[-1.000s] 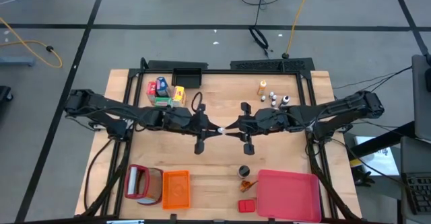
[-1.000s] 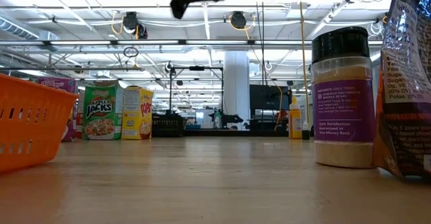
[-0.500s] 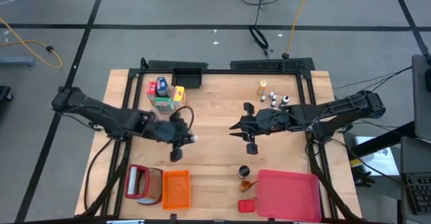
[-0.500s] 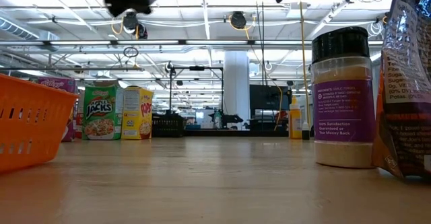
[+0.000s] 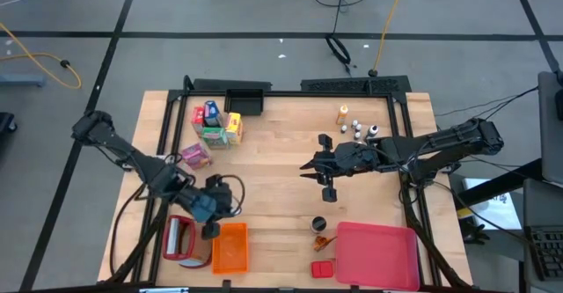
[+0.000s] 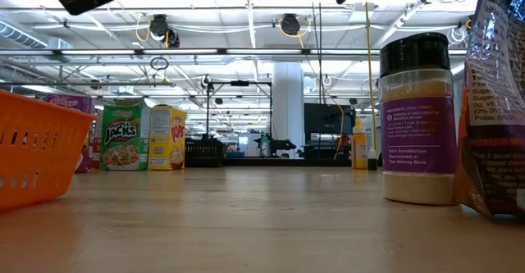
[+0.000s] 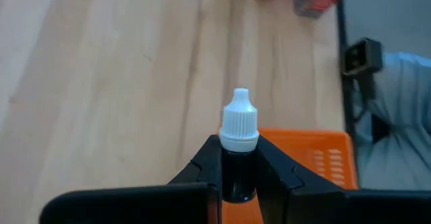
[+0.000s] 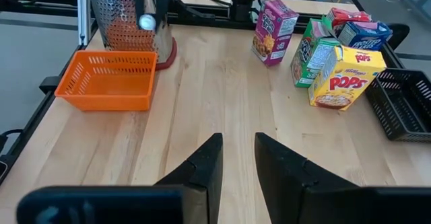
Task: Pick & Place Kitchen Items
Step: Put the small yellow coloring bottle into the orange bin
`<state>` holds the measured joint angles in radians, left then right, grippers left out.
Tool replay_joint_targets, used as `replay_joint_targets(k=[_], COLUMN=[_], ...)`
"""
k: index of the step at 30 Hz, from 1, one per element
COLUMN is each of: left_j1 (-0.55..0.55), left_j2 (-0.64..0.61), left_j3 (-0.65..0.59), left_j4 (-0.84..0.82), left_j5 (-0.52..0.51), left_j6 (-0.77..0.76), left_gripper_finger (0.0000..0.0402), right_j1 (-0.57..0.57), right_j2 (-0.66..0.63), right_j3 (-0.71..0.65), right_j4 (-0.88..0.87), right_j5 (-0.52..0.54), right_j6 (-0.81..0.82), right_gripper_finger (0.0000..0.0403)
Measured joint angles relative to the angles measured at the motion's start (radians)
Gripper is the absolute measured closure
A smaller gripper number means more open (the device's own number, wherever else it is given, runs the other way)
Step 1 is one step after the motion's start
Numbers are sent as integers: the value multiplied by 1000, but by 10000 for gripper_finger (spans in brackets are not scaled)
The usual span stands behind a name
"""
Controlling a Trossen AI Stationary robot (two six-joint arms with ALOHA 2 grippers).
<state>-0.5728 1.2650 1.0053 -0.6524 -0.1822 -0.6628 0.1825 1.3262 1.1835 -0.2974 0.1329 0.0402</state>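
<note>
Step in hand, as I read it: transport and place. The left gripper is pinching a small white-capped dropper bottle by its dark body, cap sticking out past the fingertips. In the high view that gripper sits over the front-left part of the tabletop, just at the back edge of the orange crate; the left wrist view shows the crate's mesh rim directly beyond the bottle.

Next move, my guess: carry the bottle a bit further forward so it is fully over the crate's opening, lower it, then spread the fingers. The bottle is small and light, so release low or it may bounce or tip out. A steel grater stands just beside the crate on its left-edge side, so keep clear of it.

Pose: the left arm is folded back from the left edge, elbow out past the table, wrist angled toward the front edge.

The right gripper hangs over the middle of the tabletop, holding nothing; its fingers stand slightly apart with bare wood between them.

The cereal boxes are near the back-left corner, and the other small bottles near the back edge on the right.
</note>
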Motion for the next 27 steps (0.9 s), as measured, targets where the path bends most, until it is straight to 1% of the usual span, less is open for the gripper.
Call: replay_joint_targets(k=[5, 9, 12, 16, 23, 27], left_j1=[-48, -65, -68, -70, -76, -77], left_j2=[34, 80, 113, 155, 219, 255], left_j3=[0, 0, 0, 0, 0, 0], left_j4=[7, 16, 29, 46, 139, 150], left_j5=[-1, 37, 65, 112, 194, 232], left_j6=[-35, -79, -85, -79, -1, -2], left_gripper_finger=[361, 353, 354, 359, 349, 353], right_j1=[0, 0, 0, 0, 0, 0], right_j2=[0, 0, 0, 0, 0, 0], right_j3=[0, 0, 0, 0, 0, 0], right_j4=[1, 0, 1, 1, 1, 1], right_j5=[0, 0, 0, 0, 0, 0], right_j6=[0, 0, 0, 0, 0, 0], right_gripper_finger=[327, 328, 328, 328, 328, 328])
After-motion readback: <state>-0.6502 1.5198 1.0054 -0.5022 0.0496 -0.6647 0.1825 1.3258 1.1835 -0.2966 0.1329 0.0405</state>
